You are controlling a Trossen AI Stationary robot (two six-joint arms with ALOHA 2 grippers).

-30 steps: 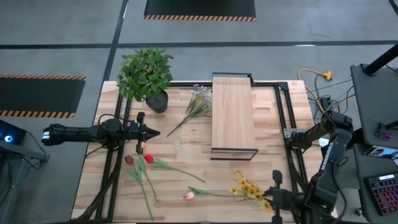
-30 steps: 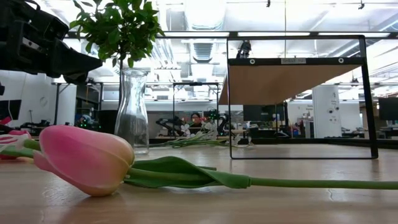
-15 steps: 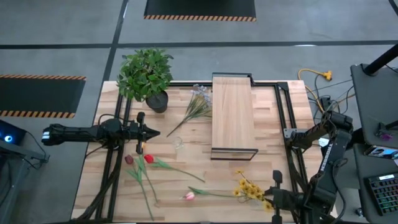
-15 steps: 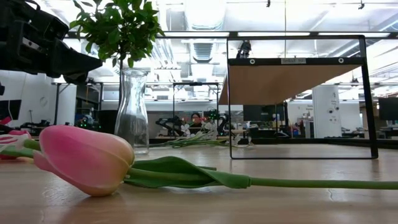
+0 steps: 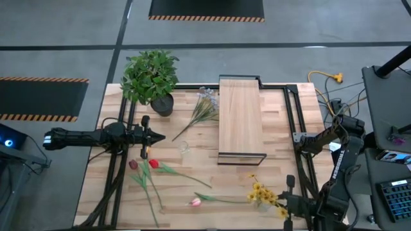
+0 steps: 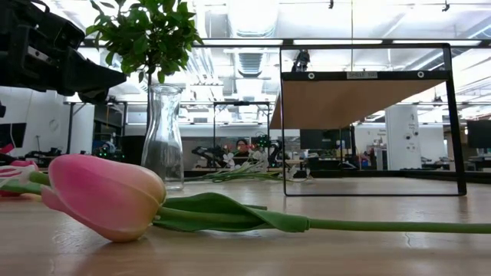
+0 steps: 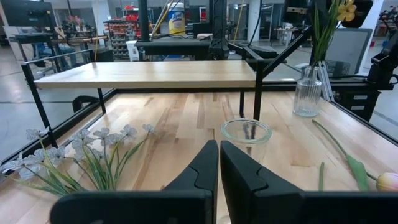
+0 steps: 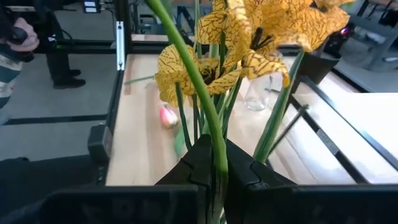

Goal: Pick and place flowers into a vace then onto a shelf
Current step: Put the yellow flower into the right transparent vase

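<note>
Right pincer [image 8: 214, 168] clenched on yellow flowers' [image 5: 264, 194] stems, blooms upright above it for carrying to glass vase [image 5: 184, 147]. Left pincer [image 7: 219, 163] closed, empty, vase just ahead.

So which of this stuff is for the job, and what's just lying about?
For the job: yellow blooms gripped by the right gripper; pink tulip; red tulips; pale sprigs; vase; shelf.
Lying about: potted plant. The left gripper waits, shut.
</note>
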